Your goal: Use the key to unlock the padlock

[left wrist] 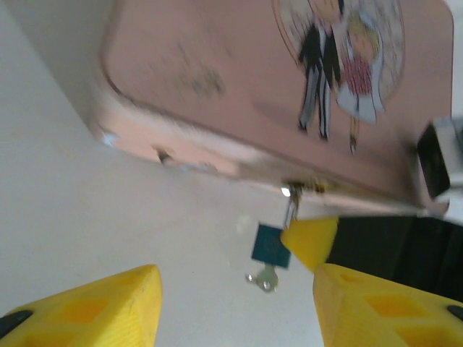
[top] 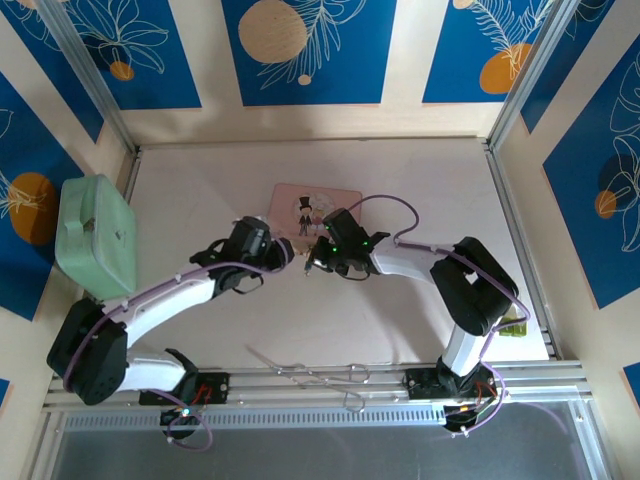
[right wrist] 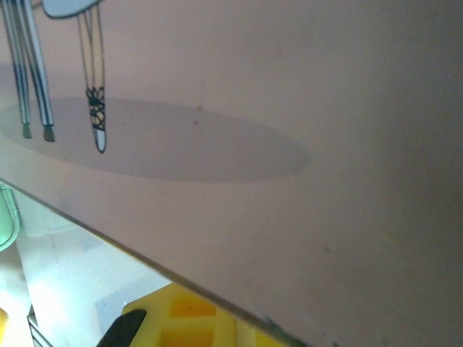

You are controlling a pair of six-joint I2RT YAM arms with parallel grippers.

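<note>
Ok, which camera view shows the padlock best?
The left wrist view: the padlock hangs at the front edge of the pink box, blue body and key visible. From top external it is too small to make out; the right wrist camera faces the box's lid.

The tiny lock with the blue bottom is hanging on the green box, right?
Not quite. The padlock with the blue bottom hangs on the pink box, at its front edge, as the left wrist view shows. The green box sits apart at the table's left side in the top external view.
</note>
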